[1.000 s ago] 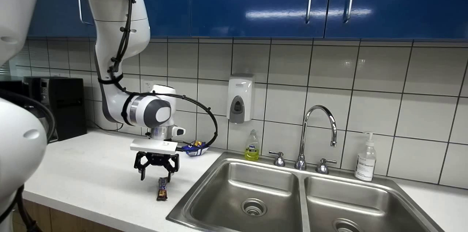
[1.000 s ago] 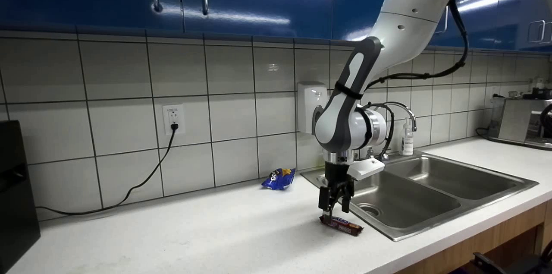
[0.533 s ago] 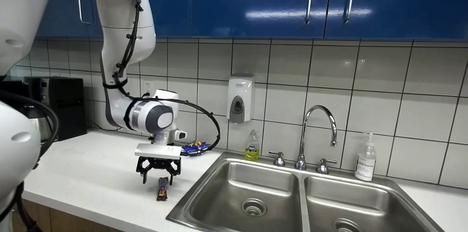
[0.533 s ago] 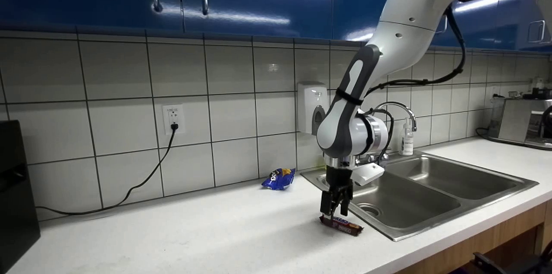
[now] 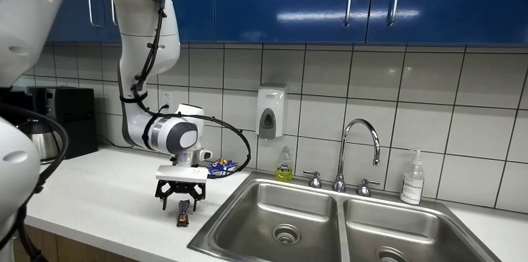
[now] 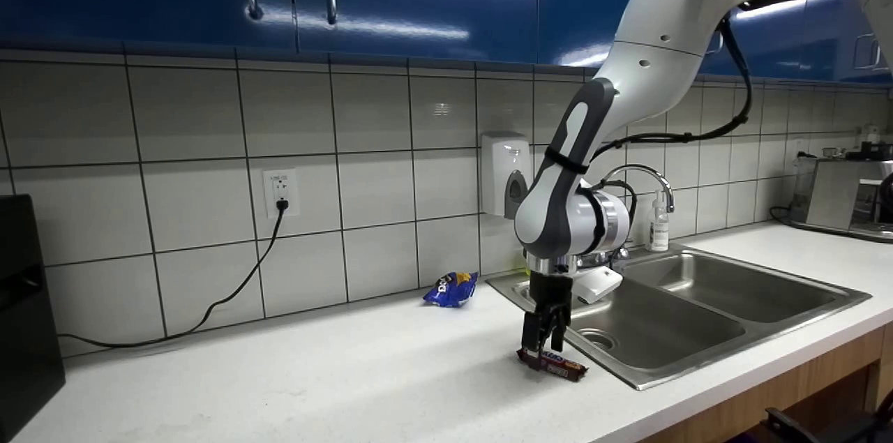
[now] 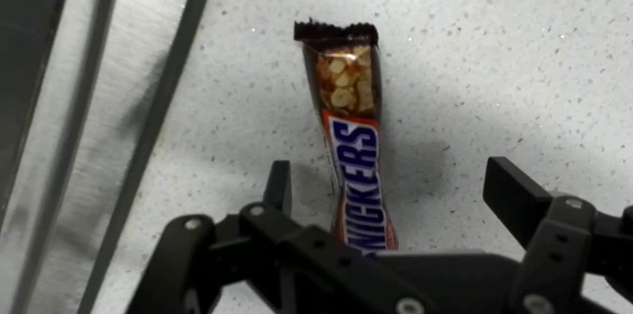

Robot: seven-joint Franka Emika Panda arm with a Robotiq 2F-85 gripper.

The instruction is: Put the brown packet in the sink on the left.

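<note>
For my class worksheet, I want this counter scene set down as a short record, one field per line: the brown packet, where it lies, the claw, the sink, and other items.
item: brown-wrapped Snickers bar, lying flat
place: white counter, beside the sink, outside it
robot state: claw open at one end of the bar, fingers spread to either side, gripping nothing
sink type: metal, double-basin, curved faucet behind
other items: blue packet near the tiled wall; dish-soap bottle; pump bottle
unclear: whether the fingertips touch the counter
</note>
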